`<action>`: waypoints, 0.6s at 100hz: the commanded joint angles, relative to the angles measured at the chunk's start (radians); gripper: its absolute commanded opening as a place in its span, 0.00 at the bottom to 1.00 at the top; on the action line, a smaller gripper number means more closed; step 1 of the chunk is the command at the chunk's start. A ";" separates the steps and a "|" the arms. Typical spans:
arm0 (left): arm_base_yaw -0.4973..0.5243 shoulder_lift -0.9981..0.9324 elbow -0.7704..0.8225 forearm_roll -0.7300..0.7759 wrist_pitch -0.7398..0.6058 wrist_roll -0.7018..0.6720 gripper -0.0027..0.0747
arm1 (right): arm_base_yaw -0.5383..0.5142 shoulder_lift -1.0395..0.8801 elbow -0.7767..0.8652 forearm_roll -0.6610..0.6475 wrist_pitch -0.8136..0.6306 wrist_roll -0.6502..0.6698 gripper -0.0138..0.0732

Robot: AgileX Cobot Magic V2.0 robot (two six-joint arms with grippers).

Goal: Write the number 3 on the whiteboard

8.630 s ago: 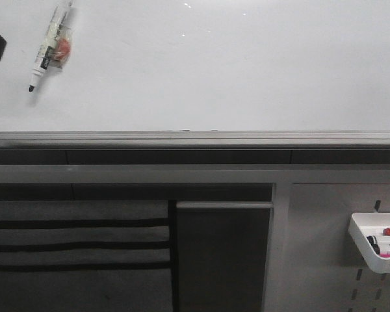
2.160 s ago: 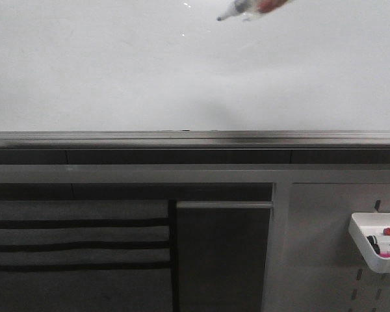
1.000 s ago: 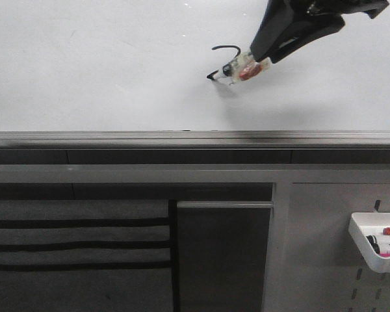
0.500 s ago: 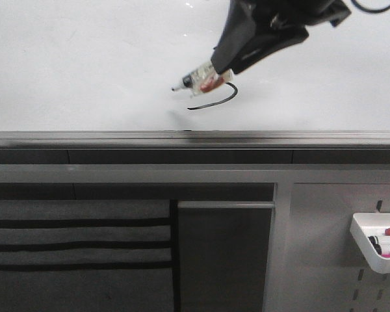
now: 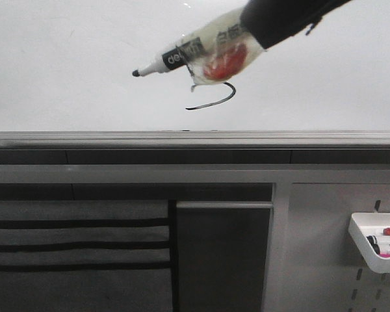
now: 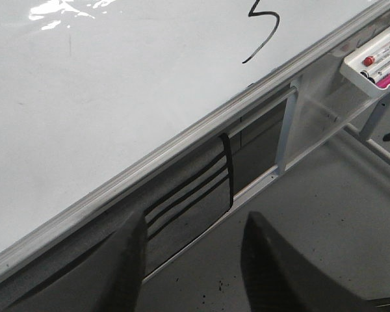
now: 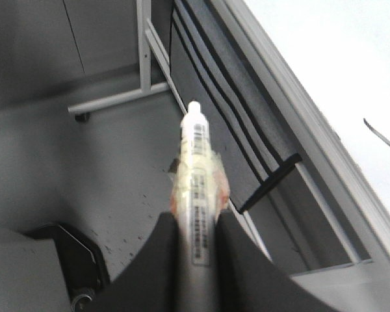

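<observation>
My right gripper (image 7: 194, 221) squeezes the marker (image 5: 195, 55) and holds it off the whiteboard (image 5: 71, 71) so the number 3 (image 6: 263, 26) stays clean, while my left gripper (image 6: 192, 260) waits open.

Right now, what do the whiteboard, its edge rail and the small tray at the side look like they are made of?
The whiteboard looks like a smooth coated panel, glossy: bright glare patches show on it. Its edge rail looks like brushed grey metal, probably aluminium, with a dull streaky sheen. The tray looks like moulded white plastic, going by its rounded rim and even colour, though painted metal cannot be excluded.
</observation>
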 commanded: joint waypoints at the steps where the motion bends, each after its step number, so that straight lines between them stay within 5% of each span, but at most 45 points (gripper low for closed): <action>1: 0.004 -0.003 -0.028 -0.019 -0.075 -0.013 0.44 | -0.001 -0.018 -0.024 -0.005 -0.040 -0.063 0.10; 30: 0.004 0.004 -0.028 -0.027 -0.116 -0.003 0.44 | -0.001 -0.018 -0.024 -0.014 -0.059 -0.147 0.10; 60: -0.145 0.094 -0.039 -0.077 -0.078 0.293 0.44 | -0.001 -0.018 -0.024 -0.015 -0.087 -0.147 0.10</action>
